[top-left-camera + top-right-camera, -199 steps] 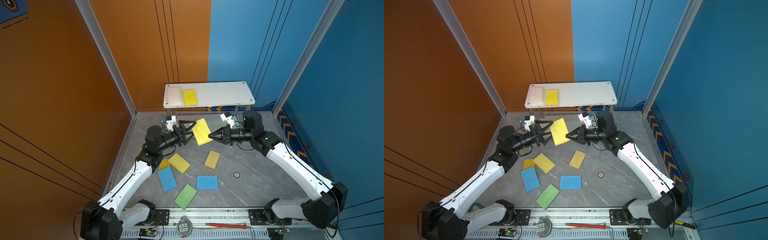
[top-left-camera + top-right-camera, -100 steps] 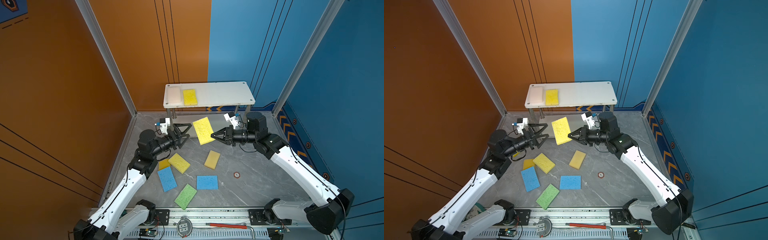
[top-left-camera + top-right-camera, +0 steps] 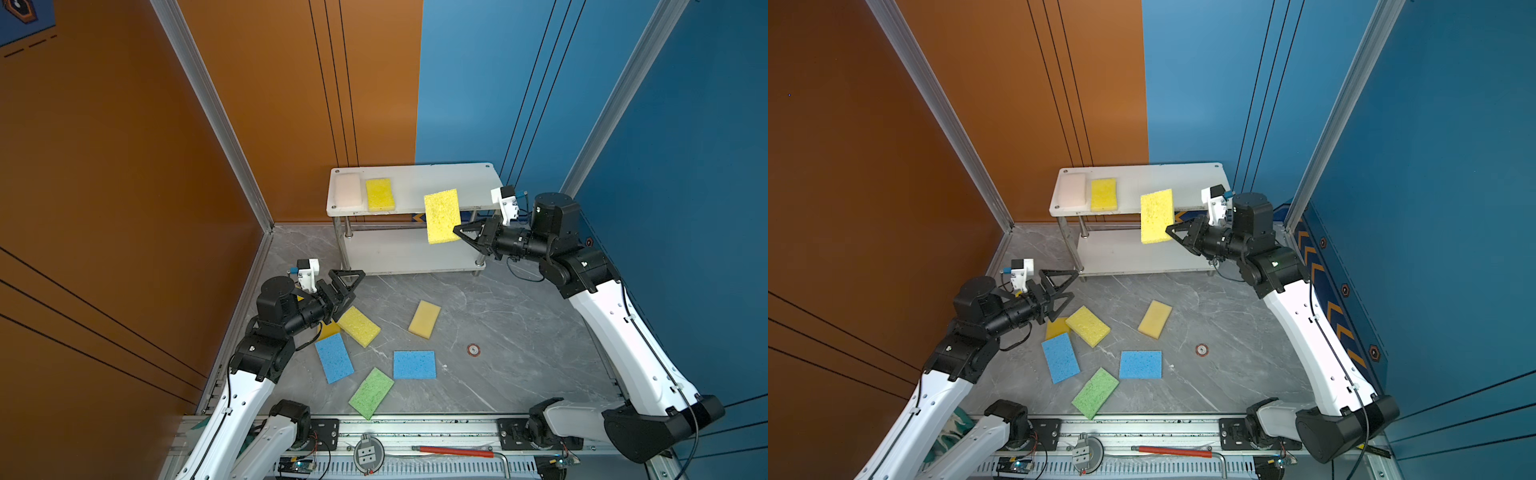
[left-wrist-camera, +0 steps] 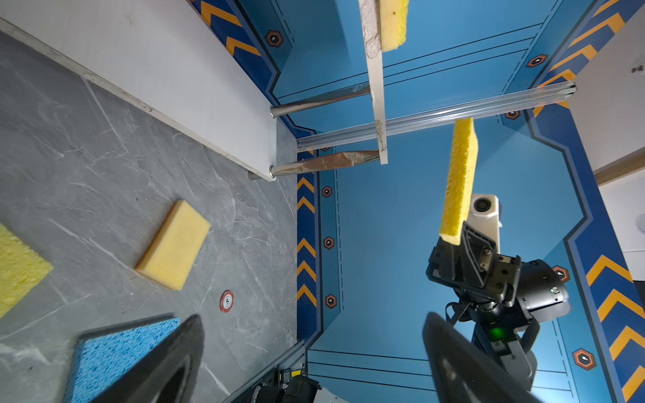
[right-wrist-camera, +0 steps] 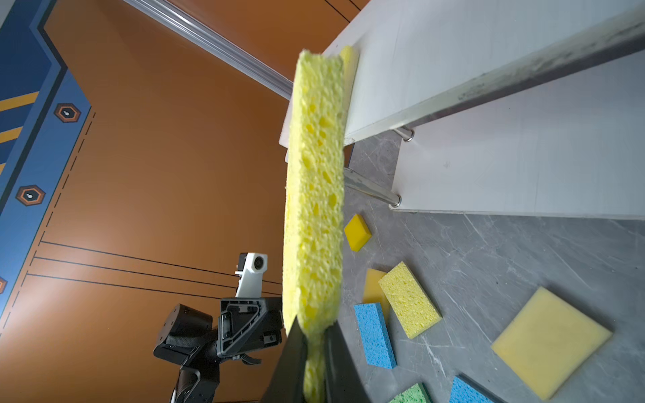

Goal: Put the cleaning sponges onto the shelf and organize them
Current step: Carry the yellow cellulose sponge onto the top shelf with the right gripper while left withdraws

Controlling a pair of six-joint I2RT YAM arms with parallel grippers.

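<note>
We see right end effector (image 3: 458,231) clamped on yellow sponge (image 3: 442,214) by the shelf (image 3: 415,183). Left end effector (image 3: 354,286) wide apart.

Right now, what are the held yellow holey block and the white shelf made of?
The held yellow rectangular sponge looks like soft matte foam: open pores, squashed in the right gripper. The white two-tier shelf seems smooth board, maybe plastic; its mirror-shiny posts look metal.

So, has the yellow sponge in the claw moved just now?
Yes. The yellow sponge moved toward the shelf, now overlapping its top board's front edge.
</note>
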